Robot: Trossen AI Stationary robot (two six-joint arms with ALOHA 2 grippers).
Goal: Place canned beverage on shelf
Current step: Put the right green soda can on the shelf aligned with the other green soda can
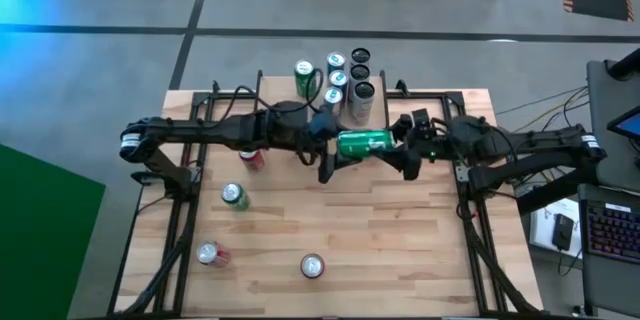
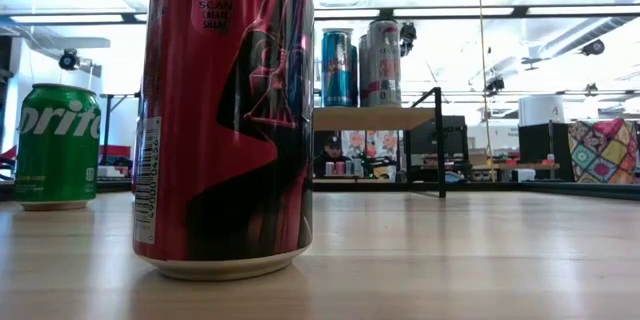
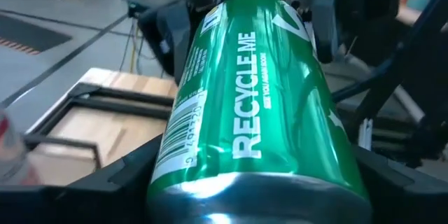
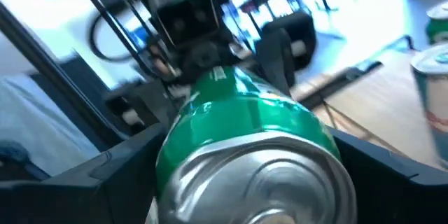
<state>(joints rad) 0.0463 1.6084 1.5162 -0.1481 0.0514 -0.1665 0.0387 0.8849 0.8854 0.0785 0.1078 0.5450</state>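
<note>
A handover is judged to be under way: the green can [image 1: 365, 142] is being held on its side in the air above the desk [image 1: 400, 240], between the 2 claws, just in front of the shelf [image 1: 345, 95] at the desk's far edge. To do this step well, 1 claw should be kept clamped until the other has a firm hold, and the can should be turned upright before it is set among the cans already standing on the shelf.

The left claw [image 1: 335, 150] is being seen clamped on one end of the can, its fingers flanking the body. The right claw [image 1: 400, 145] is sitting around the other end (its fingers are spread wide), though whether it is actually pressing the can cannot be told from these views.
</note>
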